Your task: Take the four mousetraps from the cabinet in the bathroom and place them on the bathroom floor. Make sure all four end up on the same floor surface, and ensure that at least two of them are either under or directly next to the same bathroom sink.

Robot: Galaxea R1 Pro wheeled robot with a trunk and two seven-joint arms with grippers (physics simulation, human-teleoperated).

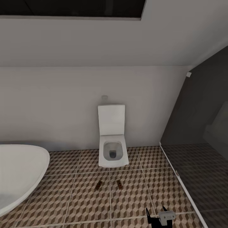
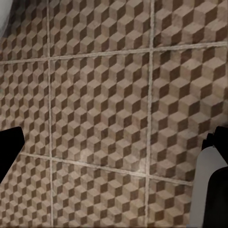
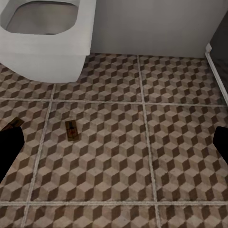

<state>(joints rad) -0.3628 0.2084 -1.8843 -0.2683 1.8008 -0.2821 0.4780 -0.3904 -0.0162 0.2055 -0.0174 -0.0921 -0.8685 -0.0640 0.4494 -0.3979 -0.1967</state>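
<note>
Mousetraps, two of them, lie flat on the bathroom floor [image 1: 79,193] in front of the white toilet [image 1: 112,148]: the left mousetrap [image 1: 98,185] sits on one patterned tile and the right mousetrap [image 1: 119,183] on the next, a grout line running between them, both near the bowl but apart from it. In the right wrist view the right mousetrap [image 3: 71,130] shows clearly, while the left mousetrap [image 3: 13,124] is partly hidden behind a dark fingertip. The right end effector [image 1: 156,212] shows at the lower edge of the head view, above the tiles, with its two dark fingers spread apart and nothing between them. The left end effector [image 2: 114,147] points at bare tile; its jaws seem to stand wide apart, though just their tips show at the picture's edges. A white bathtub [image 1: 19,171] curves in at the left, and a dark glass partition [image 1: 196,126] stands at the right.
</note>
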